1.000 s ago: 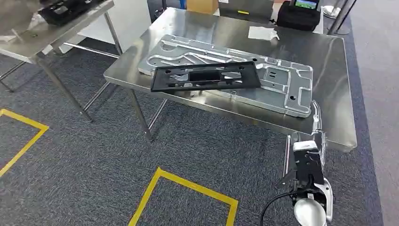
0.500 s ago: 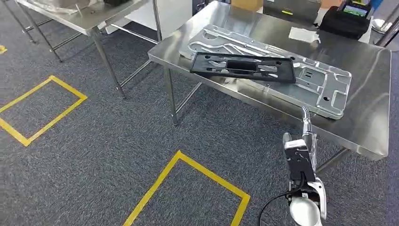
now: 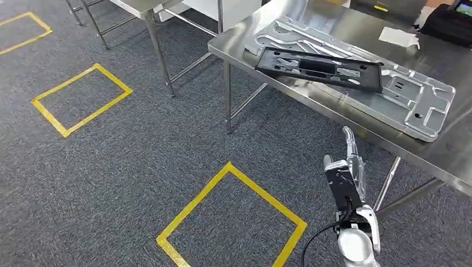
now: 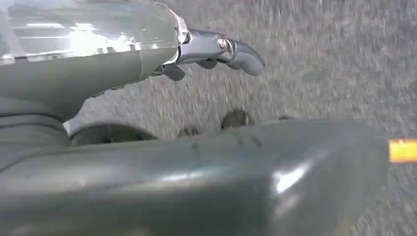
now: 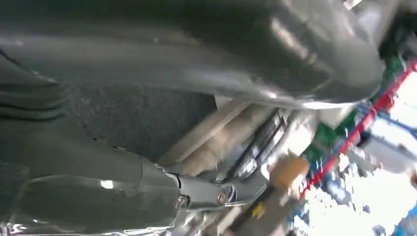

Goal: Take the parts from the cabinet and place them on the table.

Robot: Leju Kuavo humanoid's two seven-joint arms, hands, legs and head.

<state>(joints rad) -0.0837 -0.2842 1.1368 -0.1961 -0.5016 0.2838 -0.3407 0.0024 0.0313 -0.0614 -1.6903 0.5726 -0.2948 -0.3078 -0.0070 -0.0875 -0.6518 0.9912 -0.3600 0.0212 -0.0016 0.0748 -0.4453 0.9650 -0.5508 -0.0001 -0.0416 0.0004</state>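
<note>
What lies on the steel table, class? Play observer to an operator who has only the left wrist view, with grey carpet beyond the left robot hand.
Observer: In the head view, a large silver metal panel lies flat on the steel table.
Operator: Is anything on that panel?
Observer: Yes, a black rectangular frame lies across its near left part.
Operator: Where is the right robot hand?
Observer: The right robot hand hangs in front of the table's near edge, fingers straight, holding nothing.
</note>
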